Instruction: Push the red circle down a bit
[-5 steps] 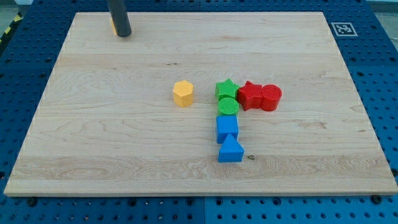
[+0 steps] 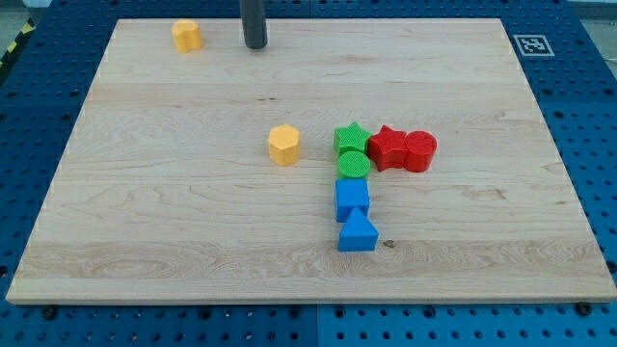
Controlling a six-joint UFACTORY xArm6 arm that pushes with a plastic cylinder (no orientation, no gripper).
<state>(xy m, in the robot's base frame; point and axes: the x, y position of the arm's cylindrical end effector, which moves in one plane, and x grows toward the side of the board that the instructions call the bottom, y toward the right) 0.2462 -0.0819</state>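
Beside the red star (image 2: pixel 387 147), the red circle (image 2: pixel 420 151) looks light and rigid; my tip (image 2: pixel 254 44), no gripper, should probably meet its top edge.

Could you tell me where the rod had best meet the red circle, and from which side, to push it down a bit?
There is no grip here, only a push. My tip is far off, near the view's top edge. I would set it against the red circle's top rim, centred, and push towards the view's bottom. The red star touches its left side, so an off-centre contact would probably drag that along.
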